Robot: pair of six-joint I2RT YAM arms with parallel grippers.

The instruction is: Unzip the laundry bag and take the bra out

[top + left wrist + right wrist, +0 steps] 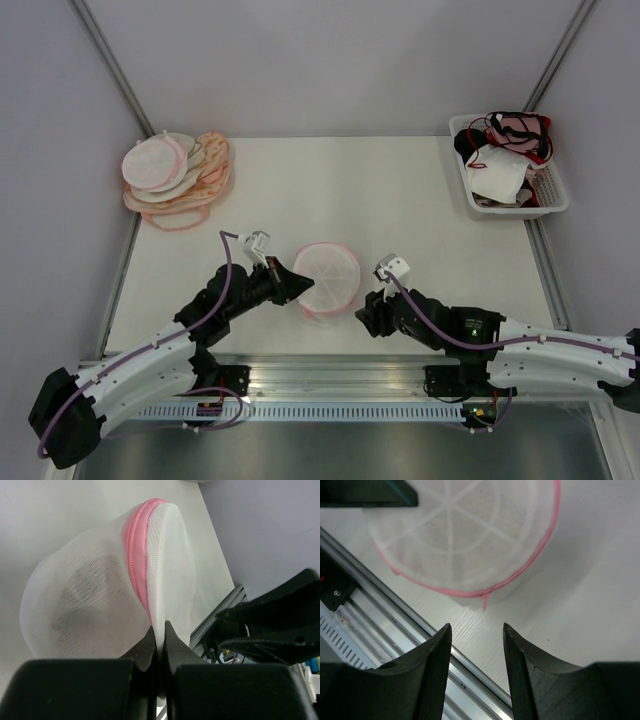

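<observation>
Above the white table between grey walls the left claw held up the laundry bag, close to the middle of the near edge, with its pink zip rim closed as far as could be seen. So the step in hand was, in my judgement, the preparing of the unzipping. The left claw was shut tightly on the bag's left edge, pinching mesh at the rim, its arm reaching low from the near-left corner. The right claw stood open and empty near the bag's near-right side, its arm bent low along the near edge. A small pink tab, probably the zip pull, hung from the rim just ahead of the open fingers. The next move probably called for closing on this tab and drawing it around the rim. The bra could not be made out; only a dim shadow showed through the mesh.
</observation>
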